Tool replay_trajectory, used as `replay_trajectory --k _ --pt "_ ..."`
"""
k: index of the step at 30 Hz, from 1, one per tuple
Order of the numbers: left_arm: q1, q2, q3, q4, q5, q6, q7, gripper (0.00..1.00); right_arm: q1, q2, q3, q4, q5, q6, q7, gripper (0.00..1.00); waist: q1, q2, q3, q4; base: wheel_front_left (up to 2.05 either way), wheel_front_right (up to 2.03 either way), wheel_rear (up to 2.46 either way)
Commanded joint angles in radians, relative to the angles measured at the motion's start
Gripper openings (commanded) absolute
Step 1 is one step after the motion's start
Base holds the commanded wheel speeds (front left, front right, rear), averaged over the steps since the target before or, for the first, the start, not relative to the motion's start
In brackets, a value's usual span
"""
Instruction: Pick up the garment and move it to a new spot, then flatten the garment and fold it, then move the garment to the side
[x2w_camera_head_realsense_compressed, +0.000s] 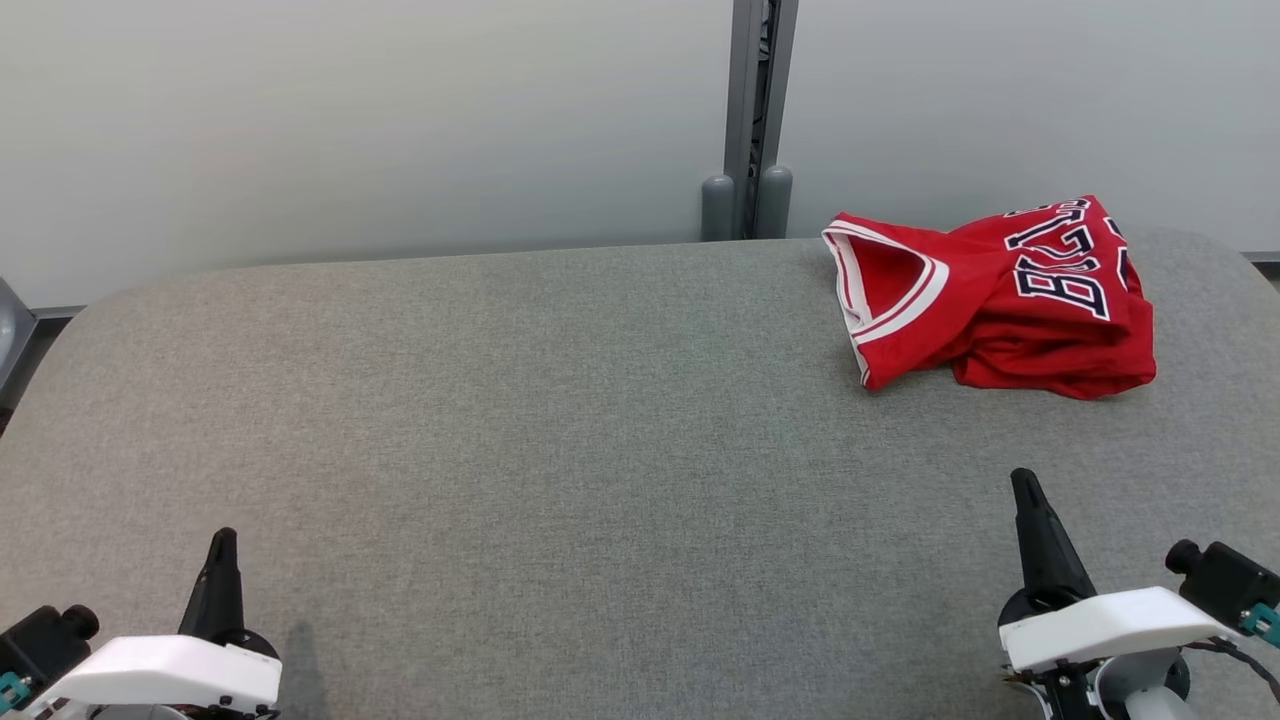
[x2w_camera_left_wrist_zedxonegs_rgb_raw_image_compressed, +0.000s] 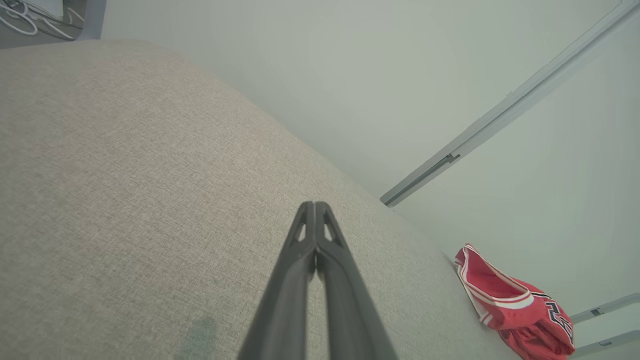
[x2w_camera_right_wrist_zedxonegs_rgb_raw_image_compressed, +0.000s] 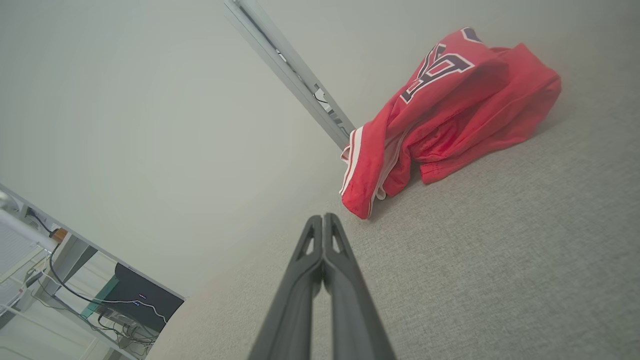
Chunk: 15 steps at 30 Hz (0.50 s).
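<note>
The crumpled red sports jersey (x2w_camera_head_realsense_compressed: 1000, 300) lies at the far right of the grey fabric-covered table (x2w_camera_head_realsense_compressed: 560, 420). It looks light, soft and floppy, so its white-banded left edge seems the best hold. At the near side, the left gripper (x2w_camera_head_realsense_compressed: 222, 545) and the right gripper (x2w_camera_head_realsense_compressed: 1022, 485) are closed and empty.

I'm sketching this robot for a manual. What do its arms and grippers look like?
The left gripper and right gripper match: two long, dark, tapering fingers with triangular cut-outs near the tips, on a white angular shell. A black knobbed module with teal trim sits outboard of each. Thin black cables trail by the right one.
</note>
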Motion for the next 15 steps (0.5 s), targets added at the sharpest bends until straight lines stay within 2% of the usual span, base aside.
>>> replay_trajectory --k 1,15 --pt "-0.040 0.008 0.023 -0.004 -0.040 -0.010 0.018 0.00 -0.032 -0.004 0.000 -0.015 0.043 0.000 0.000 0.00 0.0000 0.0000 0.000 0.001 0.00 0.00 0.00" --pt "-0.076 0.001 0.087 0.021 -0.178 -0.029 0.096 0.00 -0.041 0.008 0.017 -0.024 0.195 0.000 0.005 0.00 0.0000 0.0000 0.003 0.007 0.00 0.00 0.00"
